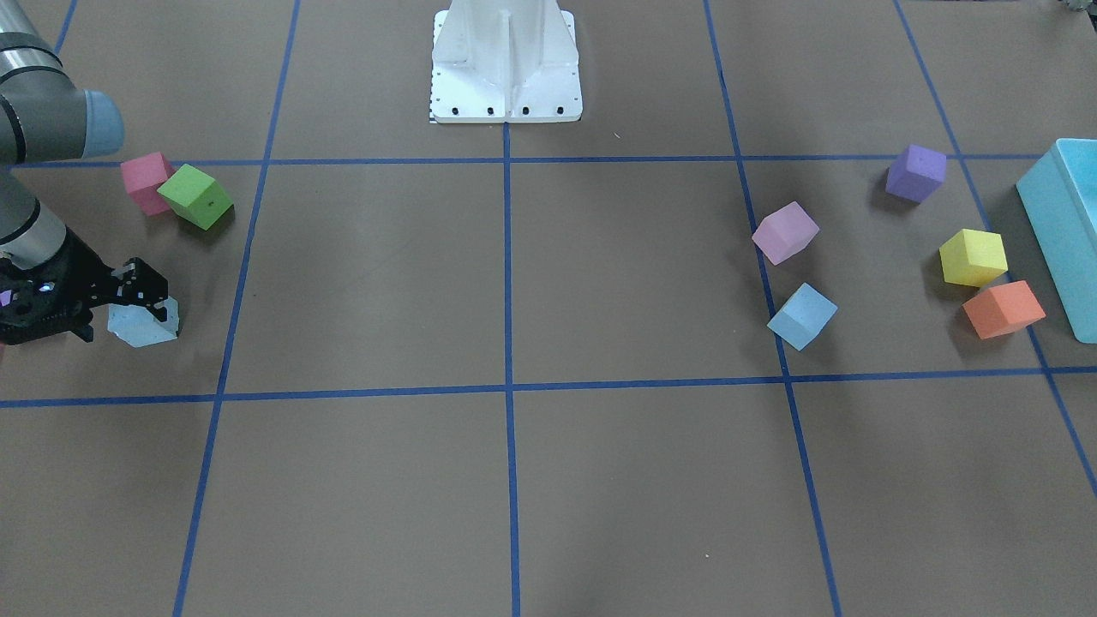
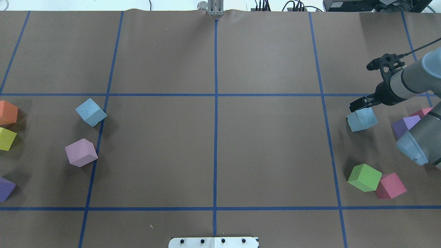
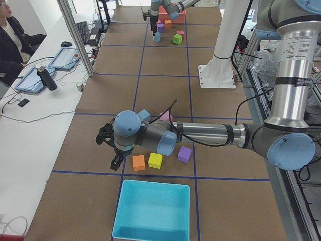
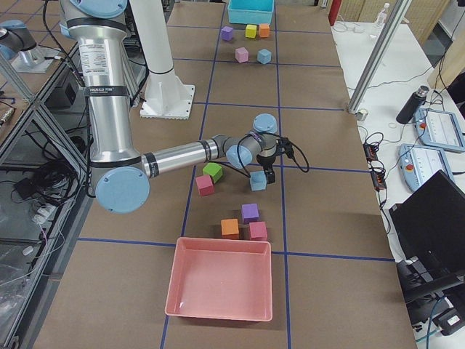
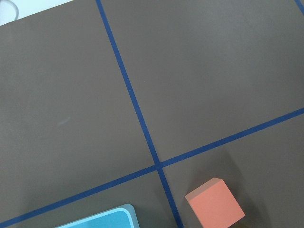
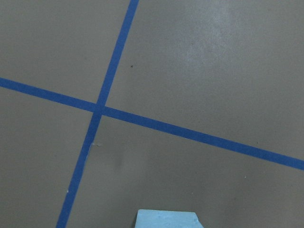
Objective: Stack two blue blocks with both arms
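Seen from overhead, the right hand [image 2: 360, 106] is out at three o'clock on the worktop [image 2: 268, 155], its fingers wide open at the first blue block [image 2: 361, 120]. The right wrist camera catches only that block's top edge, at six o'clock in its frame. A green cube [image 2: 364, 177] lies at six o'clock from the first blue block, and a rose cube [image 2: 390, 186] touches the green one at four o'clock.

The second blue block [image 2: 91, 112] rests at nine o'clock on the worktop, well apart from the first, with a lilac cube [image 2: 81, 152] near it at six o'clock.

From the worktop's left end I see the left hand [image 3: 115, 161] hanging high at nine o'clock from an orange cube [image 3: 139, 162]. The turquoise bin [image 3: 153, 208] is at five o'clock from the hand. Whether its fingers stand wide or narrow I cannot tell.
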Action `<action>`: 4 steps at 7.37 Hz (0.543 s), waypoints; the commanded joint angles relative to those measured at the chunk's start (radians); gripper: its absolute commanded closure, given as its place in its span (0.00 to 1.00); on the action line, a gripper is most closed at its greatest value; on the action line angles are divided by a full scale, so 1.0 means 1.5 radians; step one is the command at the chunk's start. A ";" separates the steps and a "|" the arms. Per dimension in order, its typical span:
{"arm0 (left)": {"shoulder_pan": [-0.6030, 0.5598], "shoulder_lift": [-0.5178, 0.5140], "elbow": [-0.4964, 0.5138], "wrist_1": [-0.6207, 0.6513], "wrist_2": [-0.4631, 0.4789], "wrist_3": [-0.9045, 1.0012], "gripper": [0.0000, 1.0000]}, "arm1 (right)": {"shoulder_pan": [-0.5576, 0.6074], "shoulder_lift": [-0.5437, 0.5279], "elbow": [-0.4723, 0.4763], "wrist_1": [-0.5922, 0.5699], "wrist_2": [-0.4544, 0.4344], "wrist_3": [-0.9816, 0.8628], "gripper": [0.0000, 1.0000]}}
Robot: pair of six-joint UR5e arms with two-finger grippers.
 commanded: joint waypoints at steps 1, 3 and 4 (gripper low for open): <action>0.000 0.000 0.000 0.000 0.000 0.000 0.02 | -0.009 -0.009 -0.003 0.000 0.000 0.000 0.00; 0.000 0.000 0.000 0.000 0.000 0.000 0.01 | -0.029 -0.009 -0.010 -0.001 -0.001 0.000 0.03; 0.000 0.000 0.000 0.000 0.000 0.000 0.01 | -0.033 -0.008 -0.015 -0.006 0.000 0.000 0.48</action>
